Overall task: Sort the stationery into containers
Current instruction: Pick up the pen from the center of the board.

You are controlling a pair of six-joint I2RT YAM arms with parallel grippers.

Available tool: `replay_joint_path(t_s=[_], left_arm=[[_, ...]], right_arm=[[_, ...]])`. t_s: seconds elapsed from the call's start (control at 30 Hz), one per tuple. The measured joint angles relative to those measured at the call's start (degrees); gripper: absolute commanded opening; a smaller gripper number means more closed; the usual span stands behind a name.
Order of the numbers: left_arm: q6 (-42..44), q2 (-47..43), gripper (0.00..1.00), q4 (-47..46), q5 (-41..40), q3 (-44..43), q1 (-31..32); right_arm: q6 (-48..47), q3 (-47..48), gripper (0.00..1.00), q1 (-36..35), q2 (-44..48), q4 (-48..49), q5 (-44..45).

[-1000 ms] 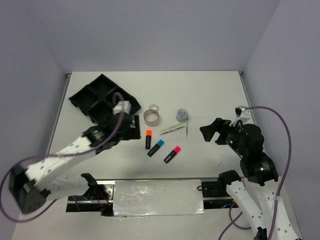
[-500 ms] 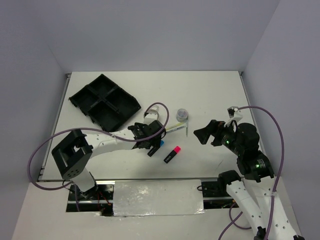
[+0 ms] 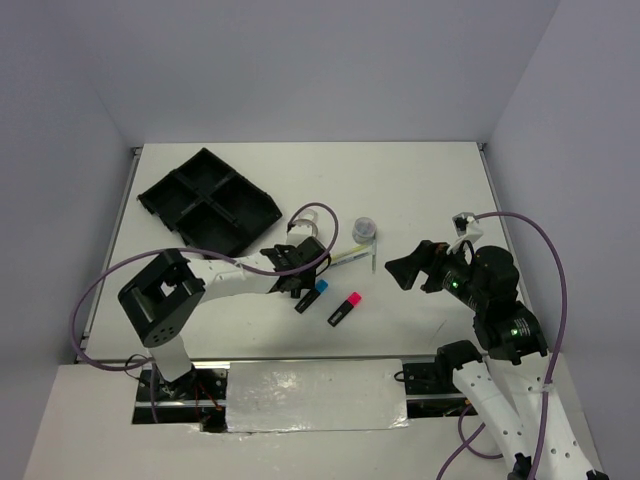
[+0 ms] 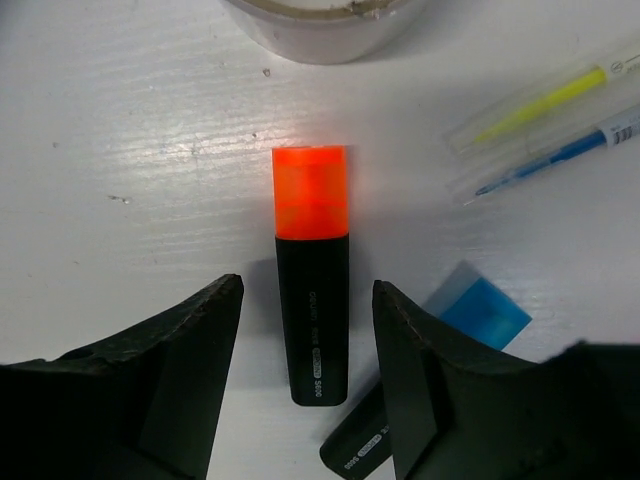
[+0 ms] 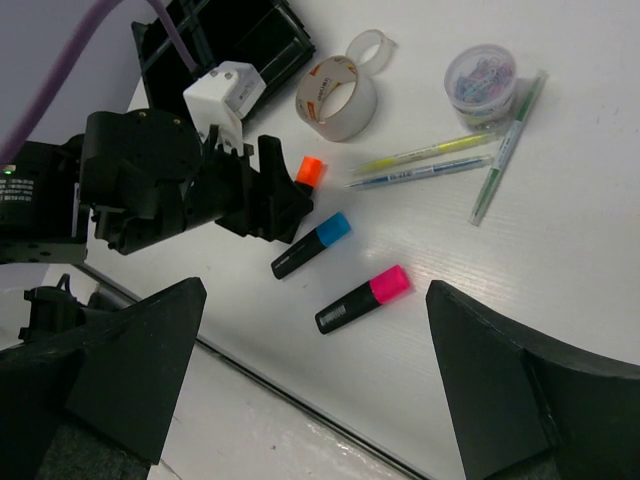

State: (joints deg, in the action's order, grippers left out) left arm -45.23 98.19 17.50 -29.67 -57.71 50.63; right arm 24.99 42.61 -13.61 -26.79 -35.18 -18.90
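1. We are at the grasp step for one piece. The left tool point(image 4: 307, 288) sits low over the orange-capped highlighter point(image 4: 311, 270) with its fingers apart, one on each side of the black barrel. As far as the wrist view shows, neither finger touches it.
2. That highlighter lies flat on the tabletop point(image 4: 120, 150), its cap pointing toward the greyish tape roll point(image 4: 320, 25). The blue-capped highlighter point(image 4: 483, 310) lies just beside the finger on the right of that view.
3. The right tool point(image 3: 410, 264) hangs off to the side, well apart from the pieces, with its fingers spread wide and holding nothing.
4. We see nothing in the black tray point(image 3: 207, 198), though its compartments are dark. We judge the sorting barely begun.
5. Next, we think the fingers must close squarely on the barrel without nudging the blue-capped one. The left arm must then lift and carry the highlighter to a tray compartment.
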Motion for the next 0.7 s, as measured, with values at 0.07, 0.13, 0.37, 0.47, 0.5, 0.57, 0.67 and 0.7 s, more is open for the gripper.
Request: replay_joint_path(t_s=[0.07,0.13,0.37,0.47,0.5,0.57,0.67,0.7], left_arm=[[0.0,0.7,0.64,-0.9,0.5,0.6,0.0],[-0.5,1.5,0.62,-1.4,0.6,1.2,0.0],[-1.1,1.7,0.14,-3.5,0.7,1.6,0.0],[-1.6,1.1,0.11,-1.9,0.1,1.6,0.1],[-1.7,0.5,0.1,-0.4,-0.2,1.6,0.1],[-1.7,-1.7,0.08,3.3,-1.5,1.7,0.0],[-1.7,-6.7,0.05,8.2,-3.2,1.0,-0.9],[-1.6,-8.5,0.04,9.4,-3.6,0.4,-1.7]], right_arm=[[0.0,0.0,1.0,0.0,0.0,0.0,0.0],[-0.2,0.0,1.0,0.0,0.0,0.0,0.0],[-0.4,0.2,1.0,0.0,0.0,0.0,0.0],[-0.5,0.2,1.0,0.0,0.0,0.0,0.0],[-0.6,0.2,1.0,0.0,0.0,0.0,0.0],[-0.7,0.2,1.0,0.0,0.0,0.0,0.0],[-0.8,0.2,1.0,0.0,0.0,0.0,0.0],[-0.9,0.2,1.0,0.0,0.0,0.0,0.0]])
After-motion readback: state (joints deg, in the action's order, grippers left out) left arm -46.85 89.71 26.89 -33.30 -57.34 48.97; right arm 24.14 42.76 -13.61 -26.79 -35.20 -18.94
